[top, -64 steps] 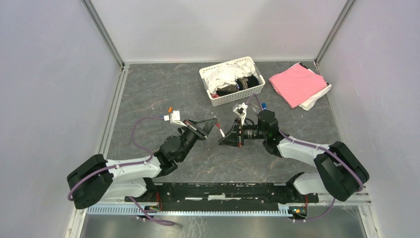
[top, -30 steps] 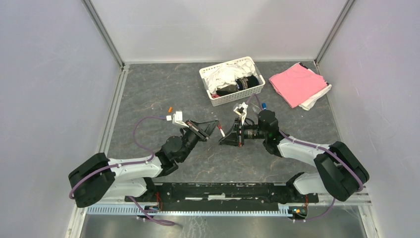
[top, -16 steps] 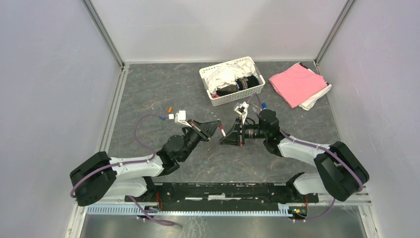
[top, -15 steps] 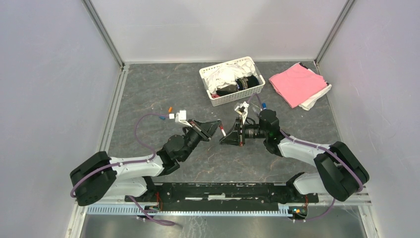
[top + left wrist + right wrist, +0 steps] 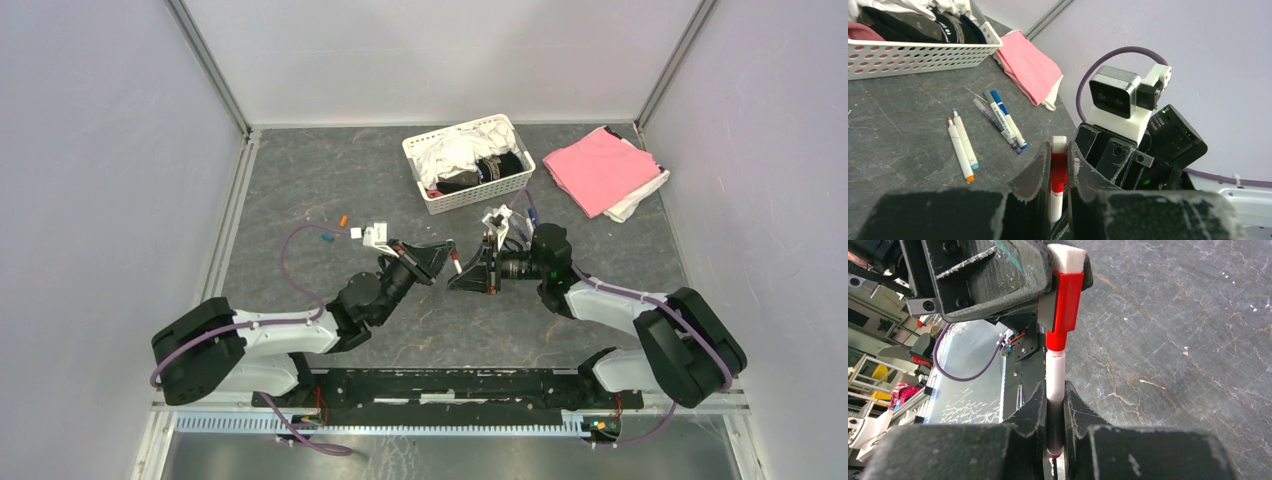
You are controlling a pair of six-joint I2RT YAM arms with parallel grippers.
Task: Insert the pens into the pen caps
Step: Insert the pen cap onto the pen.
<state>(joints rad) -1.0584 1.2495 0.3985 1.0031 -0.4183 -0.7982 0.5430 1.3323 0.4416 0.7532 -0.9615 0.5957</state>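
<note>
White-and-black, the left arm [image 5: 290, 335] has swung inward across the table [image 5: 330, 170] toward the right arm [image 5: 610, 300], which has edged slightly rightward. The gap visible between the two tools half a second ago is still open near the table centre. The left gripper [image 5: 1058, 156] is clenched on the red cap [image 5: 1065, 300]. The right gripper [image 5: 1055, 392] is clamped on the white barrel of the pen [image 5: 1056, 372], which appears to be held clear of the surface. The pen's red collar sits at the cap mouth and the two parts form one straight line, so insertion appears made for this pair; full seating cannot be confirmed. Clearances: the side walls [image 5: 100, 200] stand well apart from both arms. The white basket [image 5: 470, 195] lies just beyond the grippers on the far side, with the pink cloth [image 5: 598, 168] further right. Several loose pens [image 5: 962, 147] lie beside the right wrist, between basket and cloth. An orange cap [image 5: 343, 219] and a blue cap [image 5: 325, 238] lie near the left wrist. Open table on the near side allows withdrawal.
</note>
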